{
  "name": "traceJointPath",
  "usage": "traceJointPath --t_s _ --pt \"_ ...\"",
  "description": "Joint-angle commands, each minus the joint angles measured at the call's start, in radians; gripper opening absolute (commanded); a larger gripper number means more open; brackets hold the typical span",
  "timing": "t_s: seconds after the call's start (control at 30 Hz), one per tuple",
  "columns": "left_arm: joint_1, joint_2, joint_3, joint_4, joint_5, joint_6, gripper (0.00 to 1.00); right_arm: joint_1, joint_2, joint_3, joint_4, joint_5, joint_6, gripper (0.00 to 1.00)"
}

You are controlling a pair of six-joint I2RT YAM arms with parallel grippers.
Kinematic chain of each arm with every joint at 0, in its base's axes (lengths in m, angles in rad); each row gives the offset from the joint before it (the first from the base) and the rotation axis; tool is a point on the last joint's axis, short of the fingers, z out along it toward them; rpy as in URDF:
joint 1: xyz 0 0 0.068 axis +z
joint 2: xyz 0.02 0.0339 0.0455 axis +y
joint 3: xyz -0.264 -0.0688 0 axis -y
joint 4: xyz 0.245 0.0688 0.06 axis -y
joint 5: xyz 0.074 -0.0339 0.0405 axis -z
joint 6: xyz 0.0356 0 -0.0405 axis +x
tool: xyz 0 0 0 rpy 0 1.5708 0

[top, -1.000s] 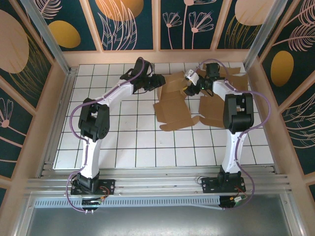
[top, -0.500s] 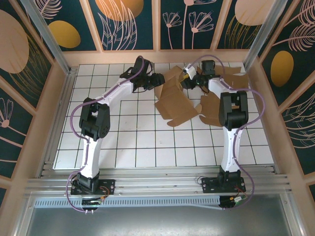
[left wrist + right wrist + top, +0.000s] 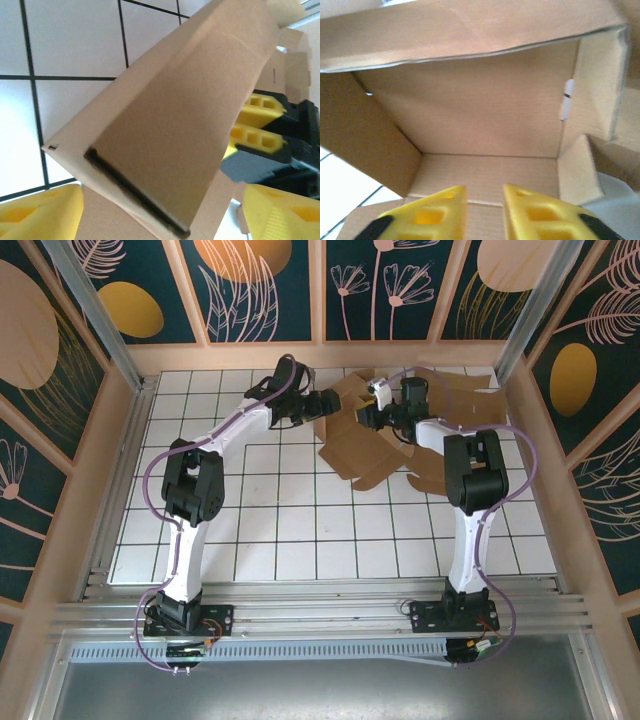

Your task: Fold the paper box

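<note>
- From the top camera, the paper box [image 3: 362, 440] is plain brown cardboard, half raised. It sits on the white gridded tabletop [image 3: 250, 500] in the upper middle of the frame. One flat panel points toward the centre, and loose flaps spread to the right.
- My left tool [image 3: 322, 402] meets the box's upper left edge. My right tool [image 3: 368, 412] is just to its right, over the box's upper part.
- In the left wrist view, a long folded panel of the box [image 3: 175, 115] slants from lower left to upper right, with a dark crease along its lower edge. My left tool [image 3: 160, 215] is released, with its yellow fingers [image 3: 40, 212] spread wide at the bottom corners and cardboard between them. The right tool [image 3: 252, 122] shows at mid right.
- In the right wrist view, I look into the box [image 3: 480, 115], seeing the back wall, the side walls and the floor. A small pale strip [image 3: 565, 102] on the right wall is too small to read. My right tool [image 3: 484, 212] is clenched to a narrow slit, and I see nothing pinched in it.
</note>
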Motion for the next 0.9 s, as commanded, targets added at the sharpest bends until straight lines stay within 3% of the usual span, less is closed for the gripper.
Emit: traceJointPath --t_s 0.0,0.2,0.3,0.33,0.4,0.47,0.67,0.87 --pt "0.011 -0.085 -0.019 -0.041 -0.068 0.040 0.86 0.006 -0.075 -0.017 -0.002 -0.011 0.001 0.34" --pt "0.011 -0.155 -0.044 -0.063 -0.141 0.091 0.88 -0.006 -0.209 -0.093 -0.054 0.166 0.085 0.58" --pt "0.011 -0.190 -0.057 -0.075 -0.161 0.103 0.87 -0.035 -0.307 -0.172 0.001 0.170 0.135 0.66" --pt "0.011 -0.202 -0.064 -0.076 -0.167 0.105 0.87 -0.045 -0.328 -0.189 0.016 0.168 0.129 0.72" --pt "0.011 -0.232 -0.091 -0.075 -0.167 0.112 0.87 -0.066 -0.345 -0.180 0.003 0.181 0.053 0.98" --pt "0.011 -0.266 -0.130 -0.063 -0.158 0.131 0.87 -0.096 -0.308 -0.100 -0.072 0.177 -0.054 0.99" --pt "0.011 -0.356 -0.258 -0.012 -0.097 0.208 0.86 -0.174 -0.002 0.357 -0.422 0.031 -0.255 0.95" --pt "0.011 -0.387 -0.311 0.016 -0.061 0.225 0.86 -0.169 0.230 0.684 -0.576 -0.150 -0.308 0.93"
